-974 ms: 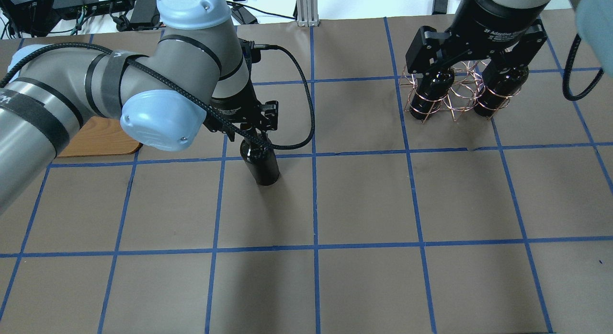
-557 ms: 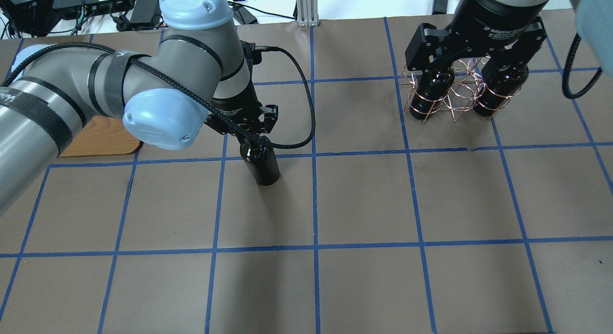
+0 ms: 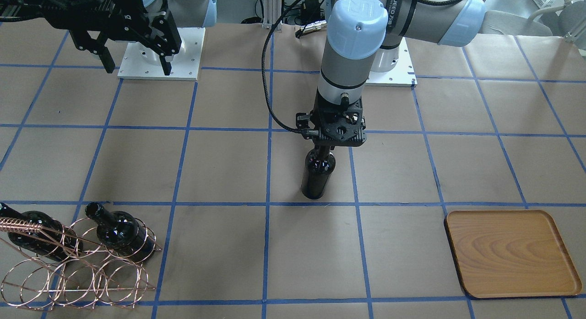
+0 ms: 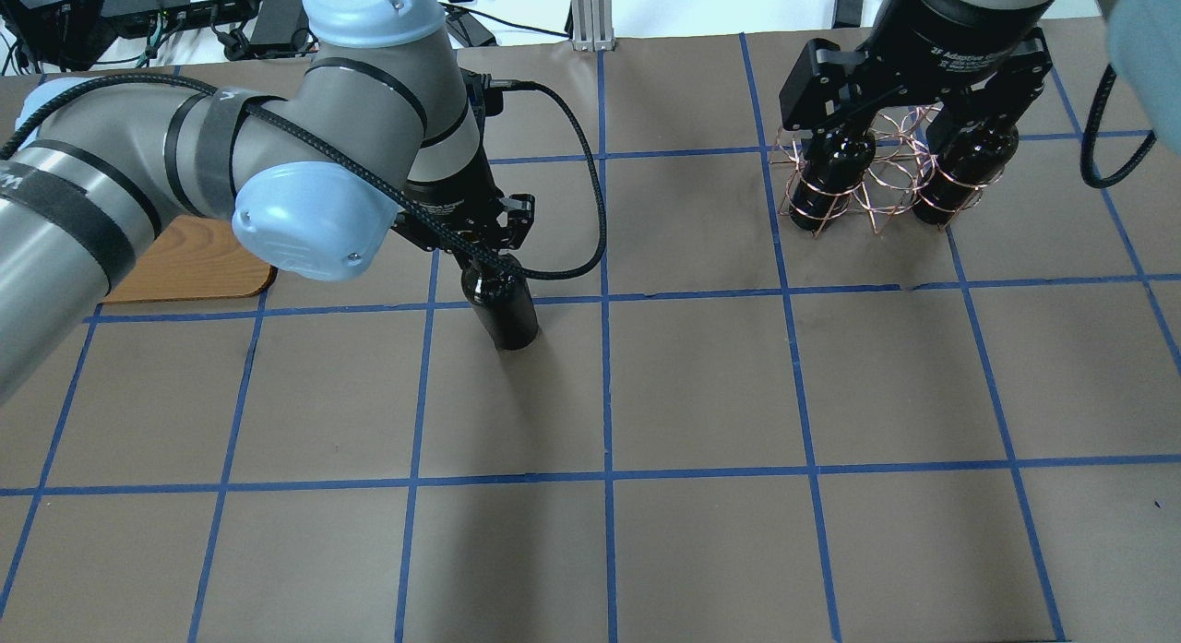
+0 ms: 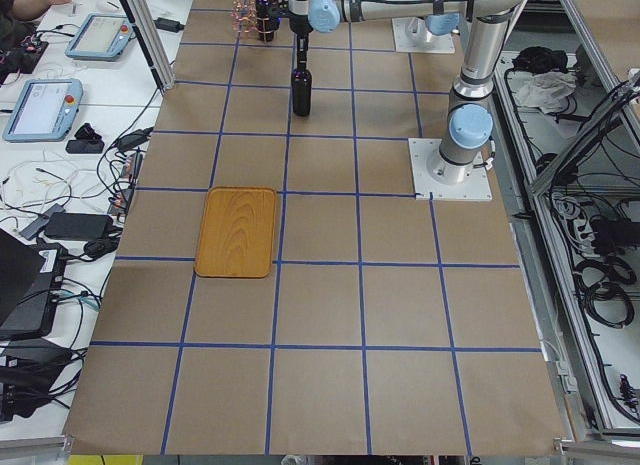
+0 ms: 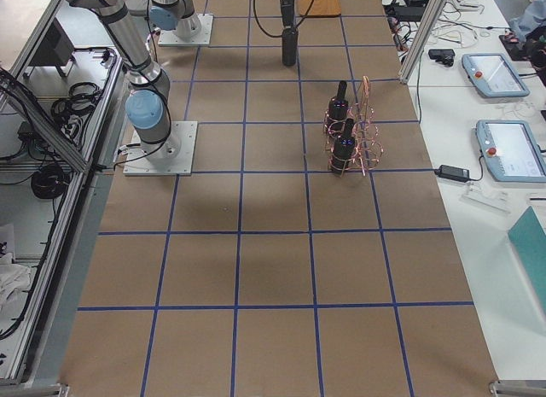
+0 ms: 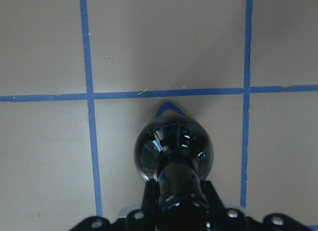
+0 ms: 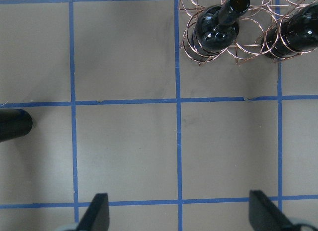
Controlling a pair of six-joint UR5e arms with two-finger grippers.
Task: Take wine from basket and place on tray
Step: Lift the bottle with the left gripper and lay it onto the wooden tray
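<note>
**Left arm holds a wine bottle by the neck, tray off to its left**

You are looking at a brown paper-covered table (image 3: 219, 168) ruled with blue tape. The left arm (image 3: 352, 49) reaches down over its middle. The empty wooden tray (image 3: 512, 252) lies well apart on the robot's left, farther out from the base than the bottle. At the opposite end, the copper wire basket (image 3: 64, 264) holds two other black bottles (image 3: 121, 229).

The third wine bottle (image 3: 318, 172) is upright mid-table with its long axis vertical. It sits directly beneath the left gripper (image 3: 324, 149), whose fingers are closed around its neck. You cannot tell whether its base touches the paper. The right gripper (image 3: 137, 65) hangs on the robot's right, spread wide and empty.

The left arm is the nearer to the tray, so the carry should run to the robot's left and outward, with the bottle kept vertical.
</note>
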